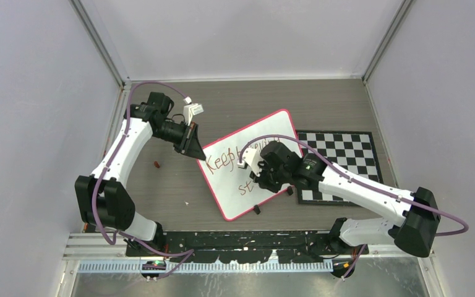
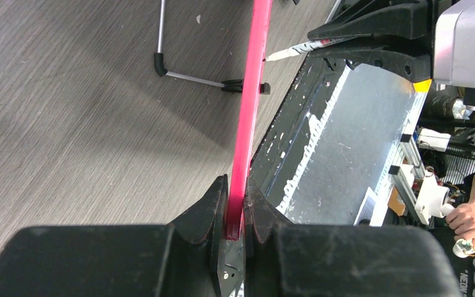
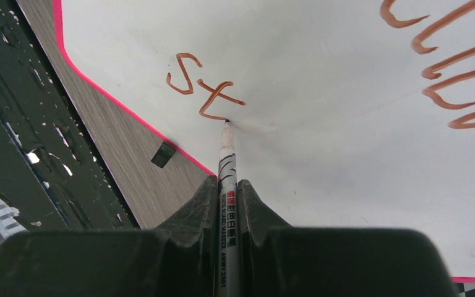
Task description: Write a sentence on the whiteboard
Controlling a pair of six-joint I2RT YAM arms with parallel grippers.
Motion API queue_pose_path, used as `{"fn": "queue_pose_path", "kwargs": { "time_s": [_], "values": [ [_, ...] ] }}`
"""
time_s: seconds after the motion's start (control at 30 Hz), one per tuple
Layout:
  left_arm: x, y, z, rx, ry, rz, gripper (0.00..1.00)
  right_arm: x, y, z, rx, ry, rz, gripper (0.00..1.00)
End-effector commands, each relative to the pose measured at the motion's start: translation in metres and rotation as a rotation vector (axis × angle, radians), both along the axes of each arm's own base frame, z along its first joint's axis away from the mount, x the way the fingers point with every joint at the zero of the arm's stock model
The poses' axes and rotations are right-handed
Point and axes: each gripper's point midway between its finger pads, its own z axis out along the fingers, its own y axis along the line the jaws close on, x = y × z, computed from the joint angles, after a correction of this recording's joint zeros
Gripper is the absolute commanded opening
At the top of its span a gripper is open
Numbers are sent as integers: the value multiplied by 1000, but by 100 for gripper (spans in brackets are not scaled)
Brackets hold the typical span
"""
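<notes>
Two boards are seen in the top view. The whiteboard is set at a slant in the middle of the frame on the counter, and a checkered board is just beside it on the right. The sentence is partly written in brownish red, and "Keep" can be read.

In the left wrist view, the left end effector is closed tight on the whiteboard's pink rim at the bottom middle.

In the right wrist view, the right end effector is closed on a marker. The tip is pressed on the white face, right at the letters "st".
</notes>
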Motion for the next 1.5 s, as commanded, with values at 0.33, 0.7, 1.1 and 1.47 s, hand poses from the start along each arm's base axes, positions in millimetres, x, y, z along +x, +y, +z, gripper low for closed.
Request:
{"fn": "queue_pose_path", "kwargs": {
  "time_s": [0.33, 0.7, 1.1, 1.47],
  "values": [
    [4, 3, -13, 57, 13, 7, 0, 16, 3, 41, 81, -114, -31, 0],
    [3, 4, -14, 59, 12, 5, 0, 23, 14, 42, 98, -124, -32, 0],
    [3, 4, -14, 61, 10, 7, 0, 19, -5, 14, 17, -102, -47, 0],
    [4, 4, -15, 63, 12, 7, 0, 5, -7, -2, -7, -35, -10, 0]
  ]
}}
